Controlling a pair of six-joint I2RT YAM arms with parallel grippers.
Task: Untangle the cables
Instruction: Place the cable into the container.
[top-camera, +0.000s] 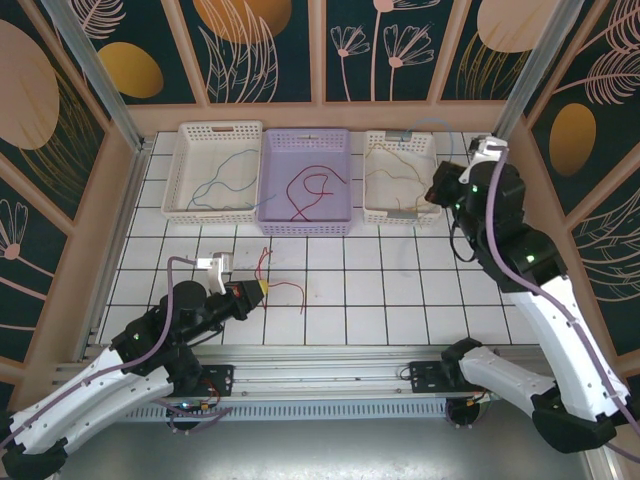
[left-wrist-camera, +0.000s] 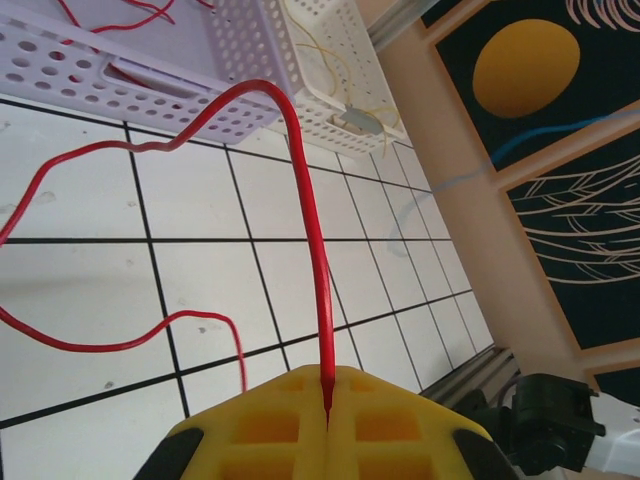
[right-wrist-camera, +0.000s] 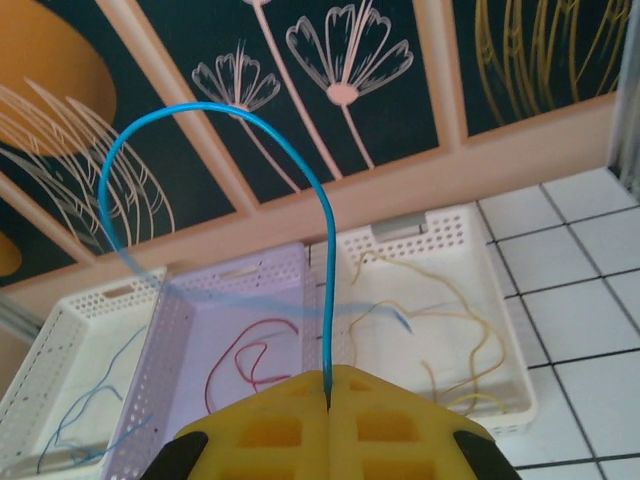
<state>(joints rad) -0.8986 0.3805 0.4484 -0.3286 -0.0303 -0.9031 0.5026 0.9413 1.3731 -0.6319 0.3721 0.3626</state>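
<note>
Well above the near-left tiles, my left gripper (top-camera: 258, 290) (left-wrist-camera: 328, 395) is shut on a red cable (left-wrist-camera: 310, 230). It arches up from the yellow pads and trails in loops over the tiles (top-camera: 285, 287). My right gripper (top-camera: 436, 190) (right-wrist-camera: 328, 395) hangs by the right white basket (top-camera: 372, 175), shut on a blue cable (right-wrist-camera: 322, 250) that curves up and droops to the left, its free end blurred. Another blue cable (top-camera: 225, 172) lies in the left white basket (top-camera: 220, 127). A red one (top-camera: 310, 190) lies in the lilac basket (top-camera: 305, 134), and yellow-tan ones (right-wrist-camera: 470, 310) lie in the right basket.
The three baskets stand side by side along the back wall. White tiles stretch between them and the arm bases. A metal rail (top-camera: 330, 360) runs along the near edge, and wooden walls with aluminium posts close in the sides.
</note>
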